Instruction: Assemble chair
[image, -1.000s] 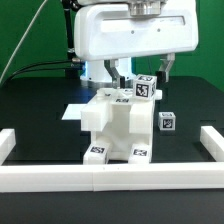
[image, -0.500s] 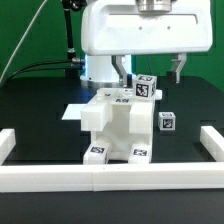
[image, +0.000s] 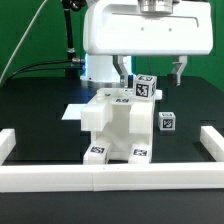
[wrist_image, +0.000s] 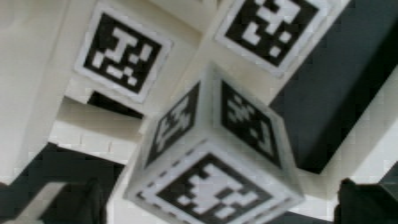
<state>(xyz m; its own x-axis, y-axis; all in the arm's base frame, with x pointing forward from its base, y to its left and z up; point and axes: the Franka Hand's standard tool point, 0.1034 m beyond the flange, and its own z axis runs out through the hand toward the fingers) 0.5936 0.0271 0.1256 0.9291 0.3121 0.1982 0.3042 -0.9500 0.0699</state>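
The partly built white chair (image: 118, 125) stands in the middle of the black table, with tags on its front and top. A tagged white cube part (image: 145, 88) sits on its top at the exterior view's right. My gripper (image: 151, 72) hangs just above this cube, open, with one finger (image: 125, 70) on each side and not touching it. In the wrist view the cube (wrist_image: 214, 140) fills the middle, and the gripper (wrist_image: 217, 200) shows as dark fingertips (wrist_image: 361, 195) at either side of it. Another small tagged cube (image: 167, 122) sits beside the chair.
A low white border wall (image: 110, 179) runs along the front, with end pieces at the exterior view's left (image: 6, 141) and right (image: 213, 138). The marker board (image: 74, 112) lies flat behind the chair. A green backdrop stands behind the arm.
My hand has shifted a little toward the exterior view's right over the last second. The fingers stand as wide as before. The chair and cubes have not moved.
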